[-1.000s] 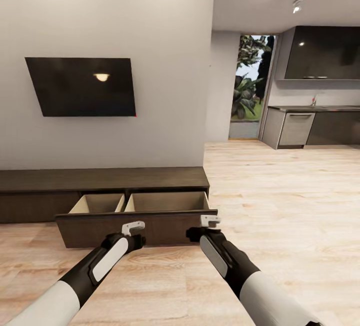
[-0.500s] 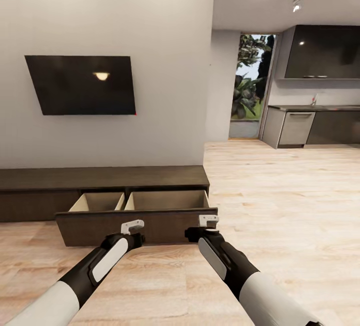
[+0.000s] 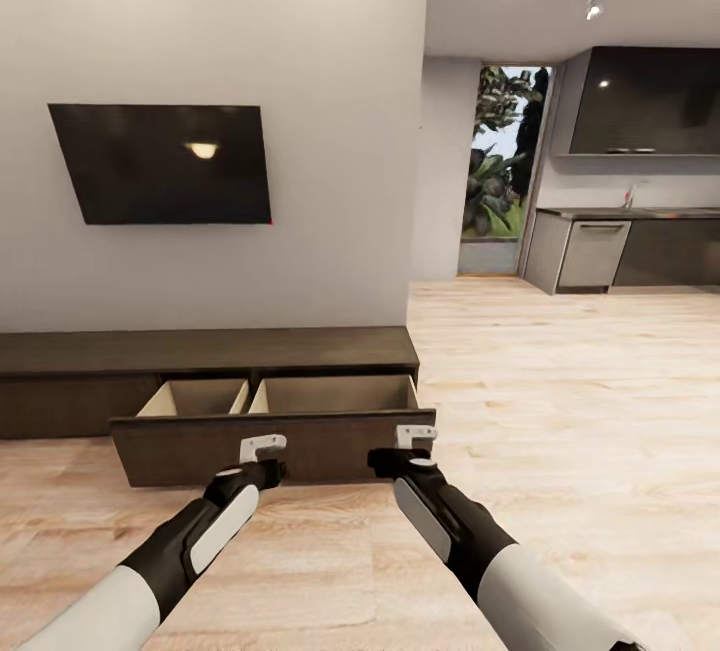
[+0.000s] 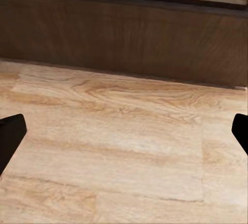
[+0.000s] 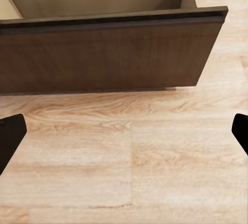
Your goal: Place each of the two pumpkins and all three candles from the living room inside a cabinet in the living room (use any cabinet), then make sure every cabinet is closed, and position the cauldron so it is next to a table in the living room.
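Both arms reach forward and low over the floor (image 3: pixel 560 411). Left gripper (image 3: pixel 262 447) and right gripper (image 3: pixel 415 437) sit just before the drawer front, fingers spread wide, holding nothing. At 12 o'clock the cabinet (image 3: pixel 210 351) has its drawer (image 3: pixel 272 436) pulled out; its two visible compartments look empty.

Dark brown cabinet (image 3: pixel 210 356), pale beige drawer insides (image 3: pixel 335 395), light wood-grain floor (image 3: pixel 560 401).
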Motion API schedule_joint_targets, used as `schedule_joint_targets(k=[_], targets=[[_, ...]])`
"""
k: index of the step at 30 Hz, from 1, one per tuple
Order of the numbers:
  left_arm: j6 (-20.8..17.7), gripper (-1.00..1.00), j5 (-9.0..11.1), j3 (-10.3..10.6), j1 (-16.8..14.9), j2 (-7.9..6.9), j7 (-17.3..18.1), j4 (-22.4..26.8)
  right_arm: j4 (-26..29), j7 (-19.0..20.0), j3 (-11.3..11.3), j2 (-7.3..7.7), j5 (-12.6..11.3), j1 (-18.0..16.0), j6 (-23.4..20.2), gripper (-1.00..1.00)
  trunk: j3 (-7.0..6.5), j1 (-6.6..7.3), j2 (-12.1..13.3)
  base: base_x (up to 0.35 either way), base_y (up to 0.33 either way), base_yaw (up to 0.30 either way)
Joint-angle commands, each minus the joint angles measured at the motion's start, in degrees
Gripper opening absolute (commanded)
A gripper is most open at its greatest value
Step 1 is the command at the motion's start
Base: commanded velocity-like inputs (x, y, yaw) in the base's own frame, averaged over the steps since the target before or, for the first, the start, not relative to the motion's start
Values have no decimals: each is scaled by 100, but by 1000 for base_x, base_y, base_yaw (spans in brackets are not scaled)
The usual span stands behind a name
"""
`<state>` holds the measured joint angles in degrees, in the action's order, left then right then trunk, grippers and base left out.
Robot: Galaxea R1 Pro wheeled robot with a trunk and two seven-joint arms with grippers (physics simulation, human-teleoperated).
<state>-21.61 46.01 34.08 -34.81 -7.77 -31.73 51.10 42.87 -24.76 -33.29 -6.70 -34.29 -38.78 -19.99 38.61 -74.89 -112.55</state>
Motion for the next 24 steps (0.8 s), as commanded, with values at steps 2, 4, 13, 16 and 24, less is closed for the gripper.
schedule_joint_targets(k=[2, 4, 13, 16, 24], targets=[[57, 100, -53, 26, 1, -2, -29, 8, 2, -56, -62, 3, -43, -6, -10, 100, 7, 1, -3, 0, 0, 0], [95, 100, -113, 22, 6, -8, -18, 5, -7, -61, -87, 3, -43, -6, -5, 100, 7, 1, -3, 0, 0, 0], [128, 100, -193, 28, 10, -2, 2, 6, -97, -67, -162, 5, -57, -6, 429, 100, 150, -175, -324, 0, 0, 0], [149, 100, -212, 28, 4, 3, 7, 10, -190, -75, -320, 3, -62, -6, 608, 100, 204, -241, -445, 0, 0, 0], [207, 100, -232, 28, 1, 4, 9, 42, -453, -81, -579, 2, -69, -6, 1202, 100, 348, -417, -765, 0, 0, 0]])
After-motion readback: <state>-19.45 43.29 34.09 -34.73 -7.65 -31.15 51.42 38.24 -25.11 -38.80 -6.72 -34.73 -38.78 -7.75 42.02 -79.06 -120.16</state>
